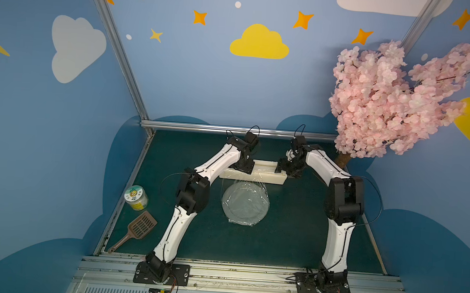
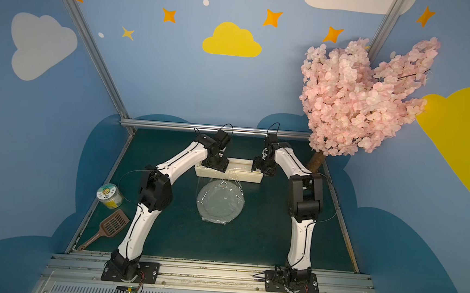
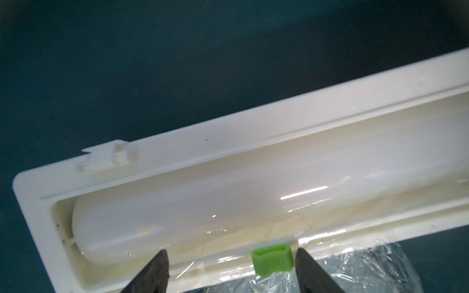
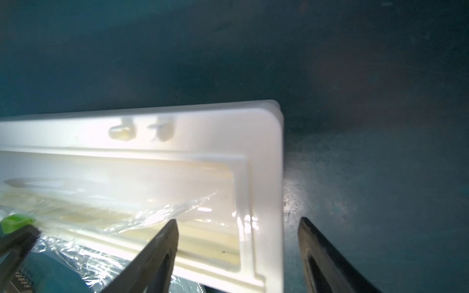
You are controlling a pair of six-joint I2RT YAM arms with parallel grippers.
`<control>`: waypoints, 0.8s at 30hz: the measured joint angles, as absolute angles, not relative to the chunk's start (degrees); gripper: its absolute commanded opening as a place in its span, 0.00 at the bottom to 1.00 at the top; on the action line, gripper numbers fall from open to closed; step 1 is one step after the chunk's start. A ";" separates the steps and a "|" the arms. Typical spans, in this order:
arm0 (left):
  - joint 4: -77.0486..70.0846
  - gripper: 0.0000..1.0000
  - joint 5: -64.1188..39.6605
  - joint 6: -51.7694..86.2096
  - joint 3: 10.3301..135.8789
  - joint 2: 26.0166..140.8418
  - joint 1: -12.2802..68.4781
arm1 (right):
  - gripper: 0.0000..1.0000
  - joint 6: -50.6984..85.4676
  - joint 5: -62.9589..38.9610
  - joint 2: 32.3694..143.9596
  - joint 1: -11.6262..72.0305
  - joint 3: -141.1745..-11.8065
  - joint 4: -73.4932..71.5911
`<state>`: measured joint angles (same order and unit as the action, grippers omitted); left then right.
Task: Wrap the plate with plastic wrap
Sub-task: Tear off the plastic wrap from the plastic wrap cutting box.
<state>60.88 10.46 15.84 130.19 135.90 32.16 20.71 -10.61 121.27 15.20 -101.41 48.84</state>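
In both top views the plate (image 1: 245,207) lies flat at mid-frame on the green surface (image 1: 293,230). The plastic wrap (image 1: 243,181) covers it, its sheet running down-frame from the cream box (image 1: 267,178), whose long axis lies left-right. The left pincer (image 3: 231,251) is released around the green slider (image 3: 272,258). The right pincer (image 4: 238,219) is released, straddling the box's end.

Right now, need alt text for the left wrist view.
An open cream dispenser box lies across a dark green table, with a glossy white roll inside. A small green slider on its rail sits between the left arm's two dark fingers, which stand apart. Wrinkled plastic wrap spills out past that rail.
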 measured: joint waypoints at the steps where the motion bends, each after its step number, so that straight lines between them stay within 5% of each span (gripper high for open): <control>1: 61.17 0.78 10.72 15.86 130.61 136.11 32.18 | 0.74 20.69 -10.61 121.27 15.20 -101.41 48.84; 24: 64.55 0.68 15.27 17.19 133.03 137.32 32.88 | 0.74 20.43 -10.79 121.58 14.39 -101.45 48.88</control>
